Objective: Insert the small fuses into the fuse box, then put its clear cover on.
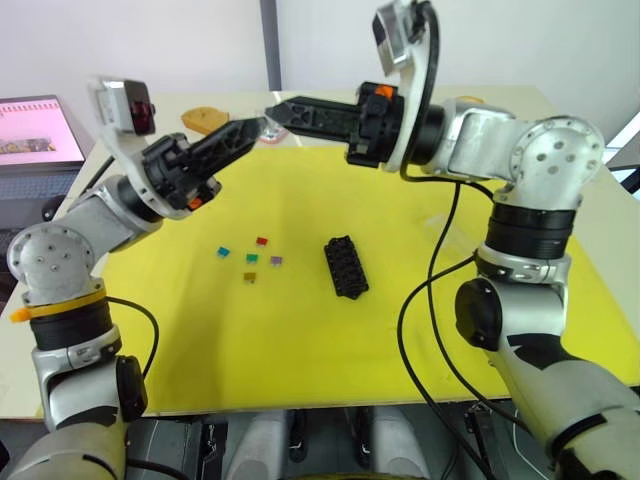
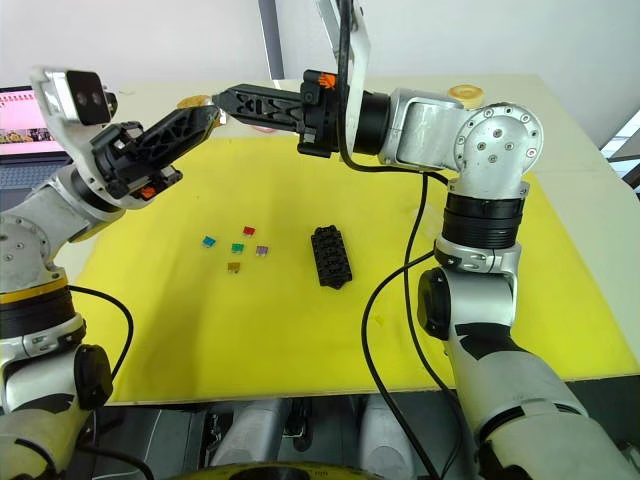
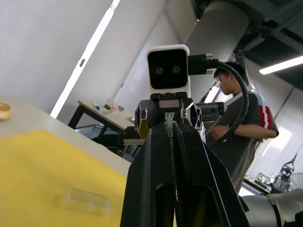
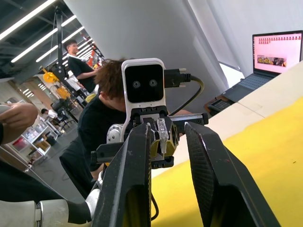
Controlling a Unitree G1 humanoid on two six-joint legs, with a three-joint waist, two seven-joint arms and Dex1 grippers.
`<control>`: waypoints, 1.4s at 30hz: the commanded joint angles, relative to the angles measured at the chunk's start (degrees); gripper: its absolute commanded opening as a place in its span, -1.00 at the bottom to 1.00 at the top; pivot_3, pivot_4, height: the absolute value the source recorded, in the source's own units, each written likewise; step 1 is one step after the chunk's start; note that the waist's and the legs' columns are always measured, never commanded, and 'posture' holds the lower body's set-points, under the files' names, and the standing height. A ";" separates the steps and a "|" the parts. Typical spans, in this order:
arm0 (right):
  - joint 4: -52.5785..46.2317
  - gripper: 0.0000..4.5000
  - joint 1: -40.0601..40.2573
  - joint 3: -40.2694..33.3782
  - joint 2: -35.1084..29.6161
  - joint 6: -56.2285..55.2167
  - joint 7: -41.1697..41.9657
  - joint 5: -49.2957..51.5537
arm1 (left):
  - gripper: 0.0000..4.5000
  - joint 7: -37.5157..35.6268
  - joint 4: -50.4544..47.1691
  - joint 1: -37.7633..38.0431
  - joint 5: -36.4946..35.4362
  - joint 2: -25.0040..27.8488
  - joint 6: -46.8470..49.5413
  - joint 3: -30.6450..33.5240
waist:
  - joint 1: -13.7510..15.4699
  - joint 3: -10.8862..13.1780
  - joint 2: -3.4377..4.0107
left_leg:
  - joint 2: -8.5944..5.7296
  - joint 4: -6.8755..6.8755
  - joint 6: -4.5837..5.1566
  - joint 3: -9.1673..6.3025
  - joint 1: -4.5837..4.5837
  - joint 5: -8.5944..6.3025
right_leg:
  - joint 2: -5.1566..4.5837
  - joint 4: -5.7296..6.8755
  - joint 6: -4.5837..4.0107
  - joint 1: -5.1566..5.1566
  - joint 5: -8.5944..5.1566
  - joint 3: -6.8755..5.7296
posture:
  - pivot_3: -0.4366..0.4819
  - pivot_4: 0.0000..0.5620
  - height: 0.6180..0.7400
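Nearest, the black rectangular plastic fuse box [image 1: 346,266] lies on the yellow mat [image 1: 300,340], with five tiny coloured blade fuses [image 1: 250,259] scattered just to its left; a sixth cannot be made out there. Further back, both arms are raised, tip to tip. The left gripper [image 1: 262,124] is clenched on a transparent fuse [image 4: 162,134]; the right gripper [image 4: 165,130] is spread around that faint fuse.

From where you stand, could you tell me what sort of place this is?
Probably a robotics lab or workshop: a laptop sits beside the yellow-covered table, people work nearby, and exposed ducting and strip lights run overhead.
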 commanded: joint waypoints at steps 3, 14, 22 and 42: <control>-1.61 -0.47 -0.73 -0.57 0.21 -0.76 -0.11 1.53 | -1.00 -0.03 -1.07 -1.31 -0.79 0.48 -1.24 0.59 | 0.00 0.00 0.00 | 0.00 0.00 0.00 0.00 0.00 0.00 | 0.00 0.00 0.00 0.00 0.00 0.00 | -0.05 -0.47 1.00; -1.30 -0.95 -0.89 -0.94 0.58 -0.62 -0.92 2.73 | -1.00 -0.34 -1.61 -0.17 -0.23 1.04 -1.18 0.68 | 0.00 0.00 0.00 | 0.00 -0.01 0.01 0.00 0.00 -0.09 | -0.01 -0.01 0.00 -0.02 0.00 0.00 | -0.05 -0.47 1.00; -9.64 -1.00 6.08 2.31 -1.10 -12.23 5.18 -4.23 | 0.14 -1.95 0.17 0.65 2.57 6.29 -1.42 2.29 | 0.09 -0.02 -0.03 | 0.00 -0.06 -0.02 0.00 -0.02 -0.12 | 0.00 -0.03 0.00 -0.11 0.00 -0.01 | -0.05 -0.47 1.00; 2.72 -1.00 25.33 19.29 -19.87 -49.78 59.19 -29.31 | 0.80 -10.81 -18.99 17.50 23.14 14.28 -8.70 -11.76 | 0.11 0.06 -0.02 | 0.05 -0.12 0.21 0.09 -0.01 -0.31 | -0.07 -0.37 0.01 -0.05 -0.01 0.14 | -0.05 -0.47 1.00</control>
